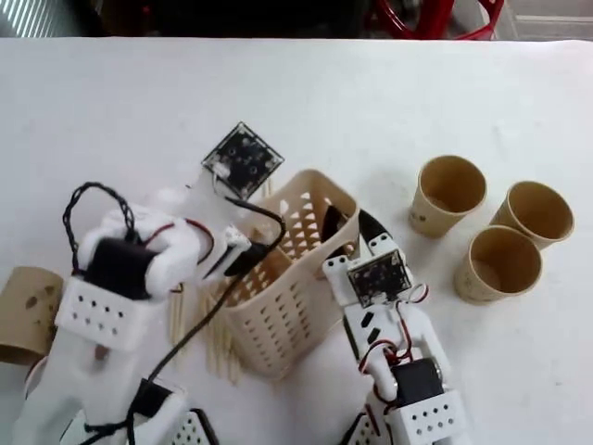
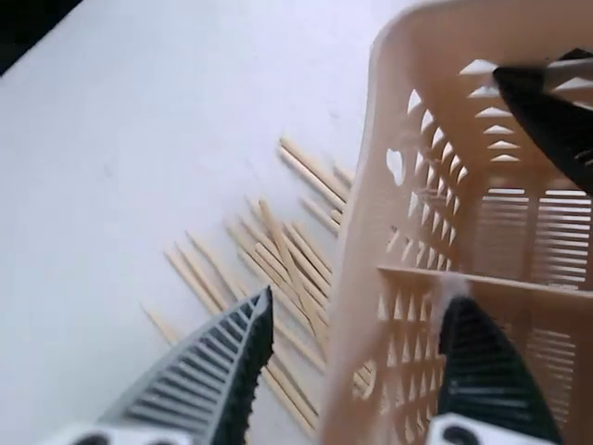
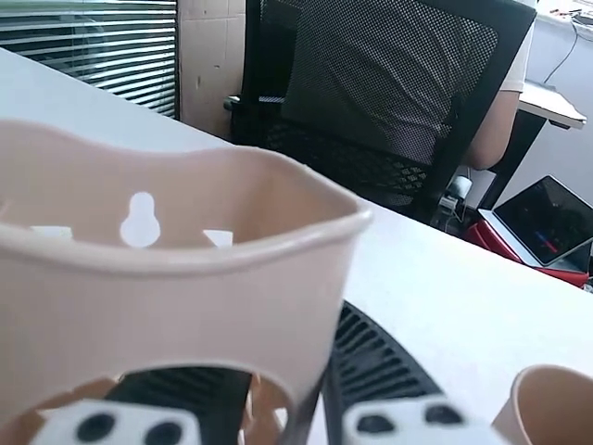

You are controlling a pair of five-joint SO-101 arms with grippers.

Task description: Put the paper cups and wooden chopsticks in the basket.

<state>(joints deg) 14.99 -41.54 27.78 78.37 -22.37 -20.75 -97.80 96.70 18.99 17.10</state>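
Left pincer (image 2: 361,301) is wide and straddles one wall of the basket (image 1: 278,324). The grey ribbed finger (image 2: 208,380) sits outside and the dark finger (image 2: 486,371) inside. There's a visible gap between the grey finger and the wall, so it isn't clamped.

Right pincer (image 1: 352,222) is at the basket's opposite rim, moderately spread in a V, with one black finger inside and one outside. In the right wrist view the rim (image 3: 185,278) runs between them. Can't tell if either finger presses on the plastic.

The basket is beige and slotted, mid-surface between the two arms. It looks tipped, with its mouth angled toward the far side. Can't tell if its base is fully down. It has an inner divider (image 2: 482,278). Nothing is visible in the part of the interior that shows.

The wooden chopsticks (image 2: 278,250) lie loose in a fan on the surface (image 1: 324,93), just beside the basket's outer wall on the left arm's side. Some run under the basket's edge. In the high view the pile (image 1: 218,348) pokes out below the basket's near-left corner.

Paper cups:
- Three stand upright in a cluster on the right arm's side, well apart from the basket: the nearest cup (image 1: 447,193), the far cup (image 1: 535,213) and the front cup (image 1: 498,263). The far and front cups touch or nearly touch.
- A fourth cup (image 1: 23,313) lies on its side at the surface's left edge, beside the left arm's base.
- One cup's rim (image 3: 547,408) is at the corner of the right wrist view.
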